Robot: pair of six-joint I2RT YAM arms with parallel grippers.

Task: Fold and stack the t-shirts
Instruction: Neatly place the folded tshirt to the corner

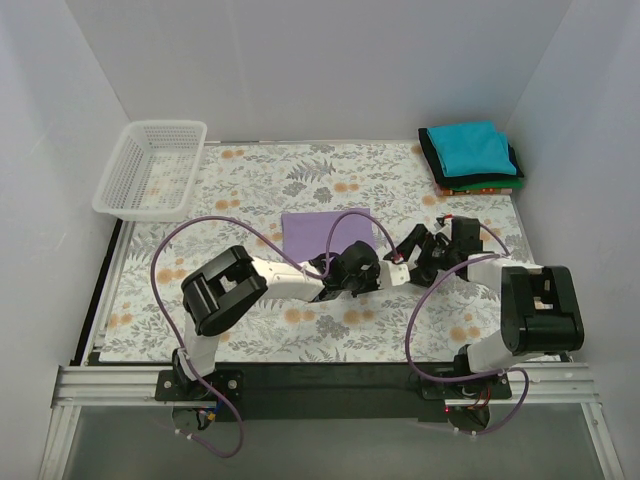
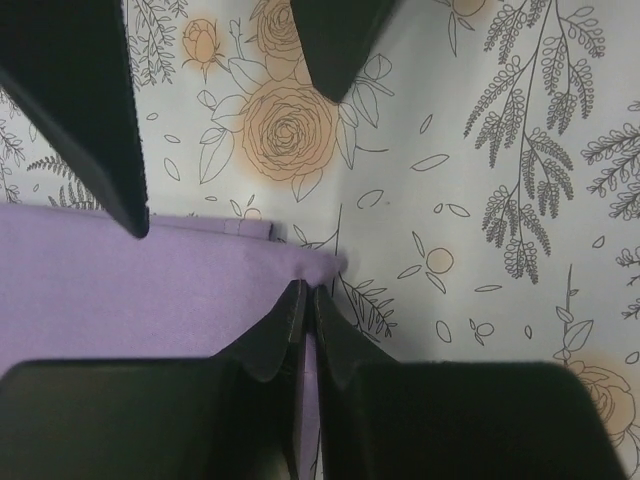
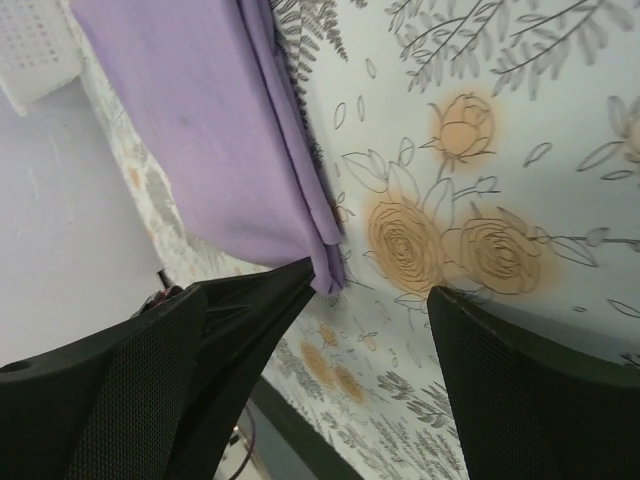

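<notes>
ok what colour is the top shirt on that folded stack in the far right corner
The top shirt is teal; it shows best in the top external view.

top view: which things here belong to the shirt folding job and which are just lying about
Job: purple t-shirt; folded shirt stack, teal on top.
Lying about: white mesh basket; floral table cloth.
</notes>
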